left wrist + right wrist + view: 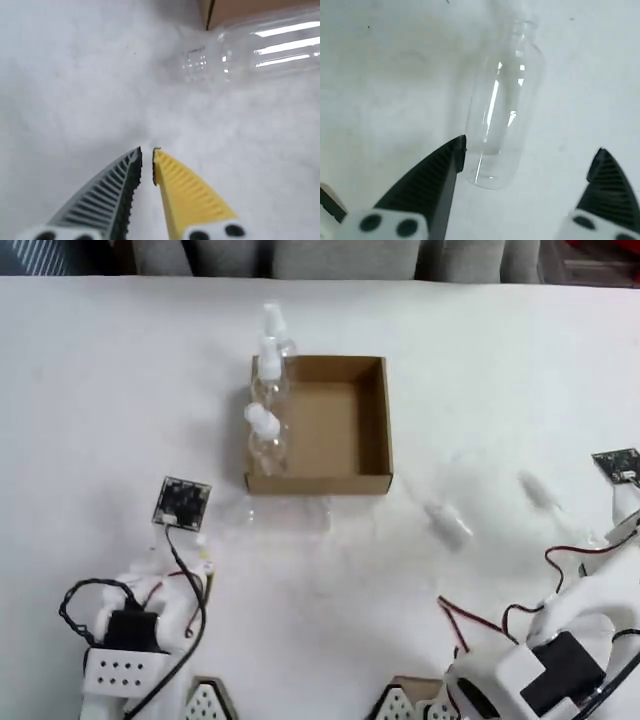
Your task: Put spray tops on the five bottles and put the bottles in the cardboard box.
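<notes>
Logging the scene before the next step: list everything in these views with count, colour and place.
cardboard box: one, brown, open, mid-table.
capped bottles: three, clear with white spray tops, upright along the box's left wall.
uncapped bottles: two, clear, lying on the table; one by a box corner, the other in front of the right arm's jaws.
loose spray tops: seemingly two, white, blurred, on the table right of the box.
table: one, white.
left arm: jaws grey and yellow, shut, empty.
right arm: jaws black, open, empty.
</notes>
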